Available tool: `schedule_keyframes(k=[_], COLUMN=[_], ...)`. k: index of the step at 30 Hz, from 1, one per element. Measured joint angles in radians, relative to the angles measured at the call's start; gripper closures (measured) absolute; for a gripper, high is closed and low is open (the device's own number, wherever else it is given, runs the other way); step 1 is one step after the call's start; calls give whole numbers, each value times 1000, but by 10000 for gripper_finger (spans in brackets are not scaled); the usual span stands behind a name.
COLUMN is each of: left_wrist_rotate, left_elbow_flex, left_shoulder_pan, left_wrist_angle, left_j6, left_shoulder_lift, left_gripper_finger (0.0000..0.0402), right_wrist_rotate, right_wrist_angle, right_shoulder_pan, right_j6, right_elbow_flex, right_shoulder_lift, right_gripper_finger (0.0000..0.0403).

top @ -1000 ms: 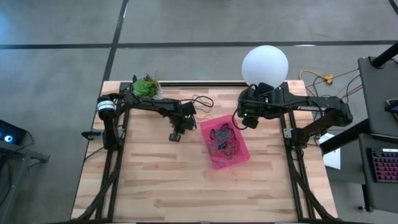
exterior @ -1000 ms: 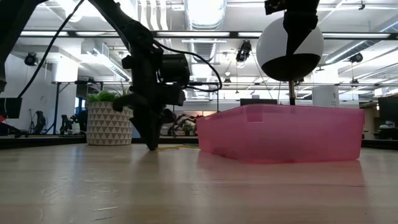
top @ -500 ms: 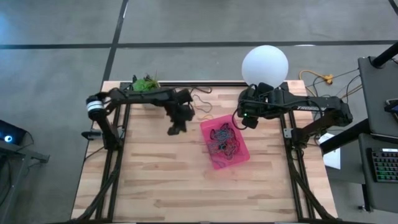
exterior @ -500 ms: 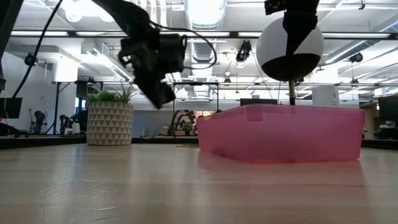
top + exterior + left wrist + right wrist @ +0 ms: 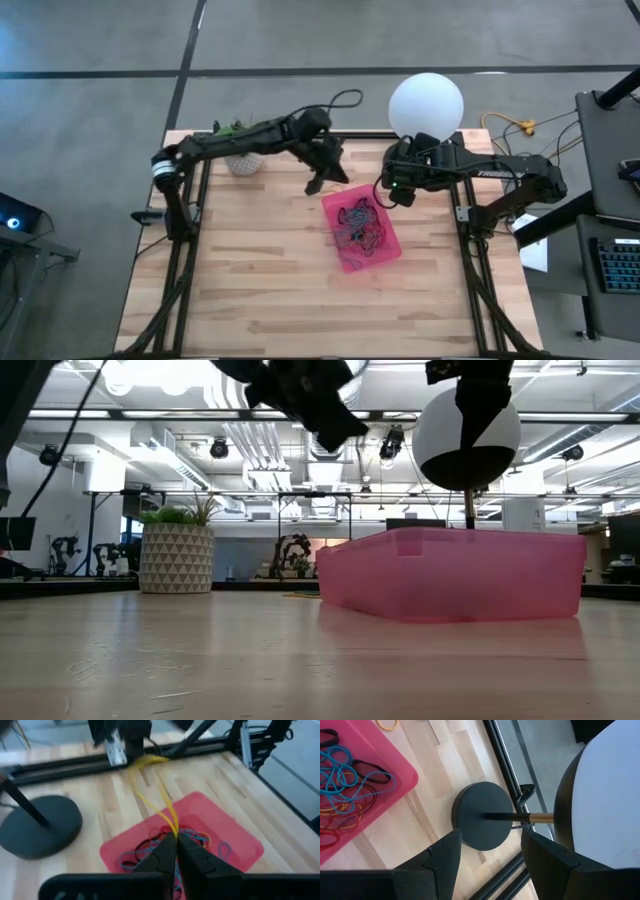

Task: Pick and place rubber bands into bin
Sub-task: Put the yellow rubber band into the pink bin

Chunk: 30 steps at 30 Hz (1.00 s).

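**Overhead, a yellow band pinched above the pink bin**

Now we see the left gripper (image 5: pixel 318 181) raised off the desk (image 5: pixel 260 290), just beside the far left corner of the bin (image 5: pixel 390 255). From the left wrist camera its jaws are pressed together on a thin yellow rubber band (image 5: pixel 159 805), which stretches away from the fingertips (image 5: pixel 169 851) as a long narrow loop over the bin (image 5: pixel 240 840). In the low view the left gripper (image 5: pixel 330 415) hangs high above the pink tray (image 5: pixel 460 575), well clear of the wood.

Beyond the closed jaws the bin rests flat on the desk, and in it we find a tangle of rubber bands (image 5: pixel 360 226) in red, blue, orange and black; the right wrist camera shows the same rubber bands (image 5: pixel 342 795) heaped against one wall of the bin (image 5: pixel 395 767).

The right gripper (image 5: pixel 395 190) waits near the far right corner of the bin, its jaws about half open and holding nothing. Between them, from that wrist, we see the round black base (image 5: pixel 482 822) of the white globe lamp (image 5: pixel 426 104). One more orange loop (image 5: pixel 387 724) lies on the wood outside the bin.

A plant pot (image 5: pixel 175 558) stands behind the left arm. The brand name TROSSEN can be read on the right arm.
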Motion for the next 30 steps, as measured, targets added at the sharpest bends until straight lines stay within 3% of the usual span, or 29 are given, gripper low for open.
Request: schedule_keyframes(k=[6,9,13,19,22,27,30], left_wrist_rotate=[18,-21,-103,-113,-159,-495,-512], left_elbow_flex=[40,42,41,41,44,24,-37], left_shoulder_pan=[-41,-55,-72,-81,-73,-61,-18], left_wrist_angle=[-23,-34,-46,-66,-171,-400,-372], left_j6=[-144,-213,-293,-282,-142,272,336], left_shoulder_lift=[135,176,205,162,112,67,69], left_gripper_finger=[402,392,343,246,213,201,207], right_wrist_rotate=[0,0,0,0,0,0,0], right_wrist_angle=[-1,-2,-2,-1,-1,1,0], right_shoulder_pan=[0,0,0,0,0,0,0], right_j6=[-4,-6,-5,-3,-3,-1,3], right_elbow_flex=[-2,-2,-4,-4,-4,-11,-21], right_shoulder_lift=[0,0,0,0,0,0,0], right_gripper_finger=[209,209,209,209,209,209,209])
